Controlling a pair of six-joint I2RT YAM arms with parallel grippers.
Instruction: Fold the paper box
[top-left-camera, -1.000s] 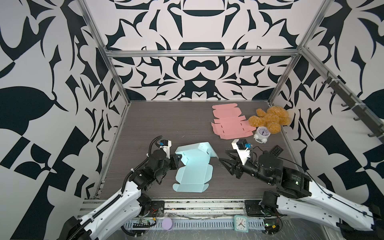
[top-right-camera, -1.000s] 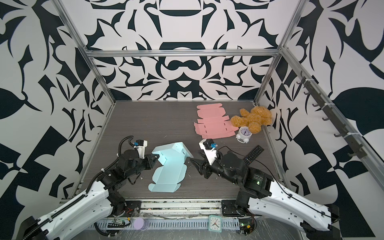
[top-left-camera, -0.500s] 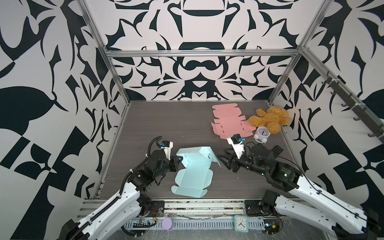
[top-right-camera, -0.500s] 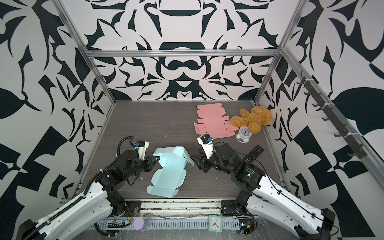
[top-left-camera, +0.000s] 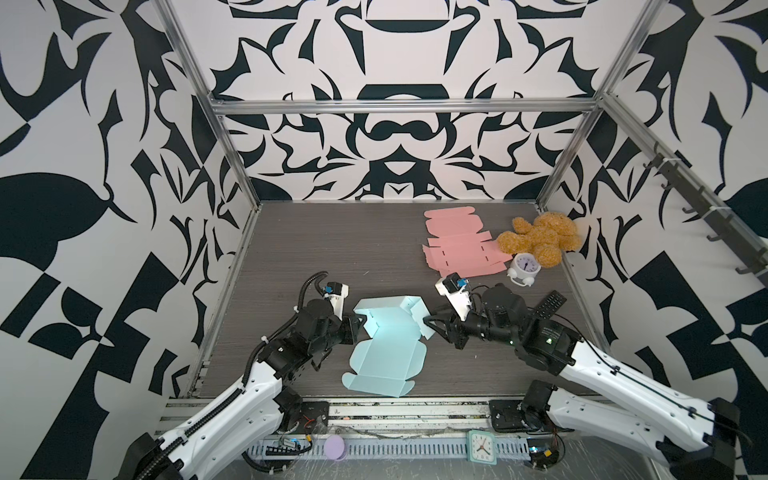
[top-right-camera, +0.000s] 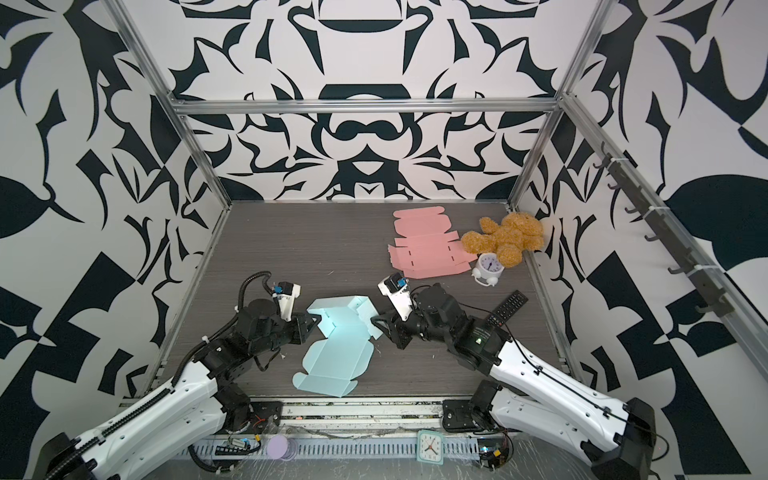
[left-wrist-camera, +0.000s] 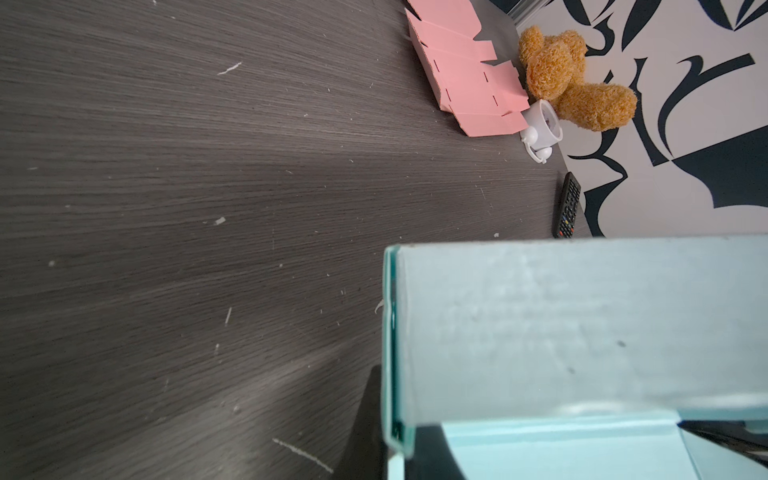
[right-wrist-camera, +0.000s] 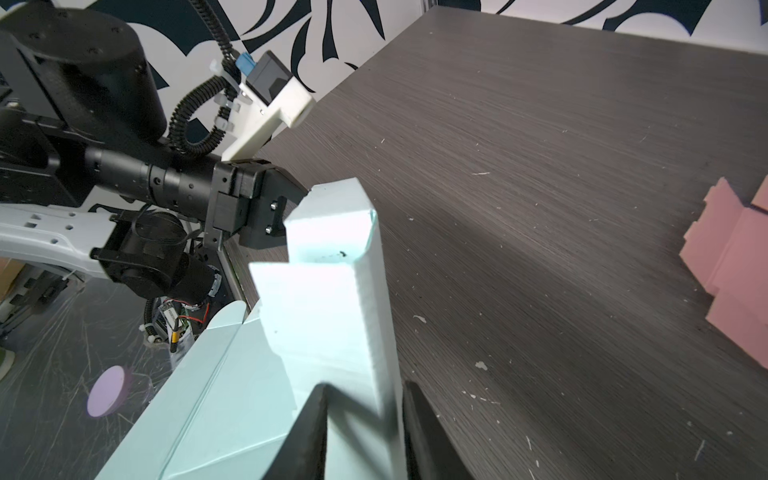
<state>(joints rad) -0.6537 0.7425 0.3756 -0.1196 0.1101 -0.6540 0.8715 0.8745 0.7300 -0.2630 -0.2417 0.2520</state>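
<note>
— Where do we find the paper box (top-left-camera: 386, 353)?
— Near middle of the table (top-left-camera: 316, 257). The left gripper (top-left-camera: 360, 327) clamps its left wall; the right gripper (top-left-camera: 432, 329) straddles its right wall, perhaps pressing it. We cannot tell.

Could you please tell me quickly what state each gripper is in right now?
Left gripper: shut on the blue paper box's raised edge.
Right gripper: jaws straddle another raised wall of the box; whether it is gripped cannot be told.
</note>
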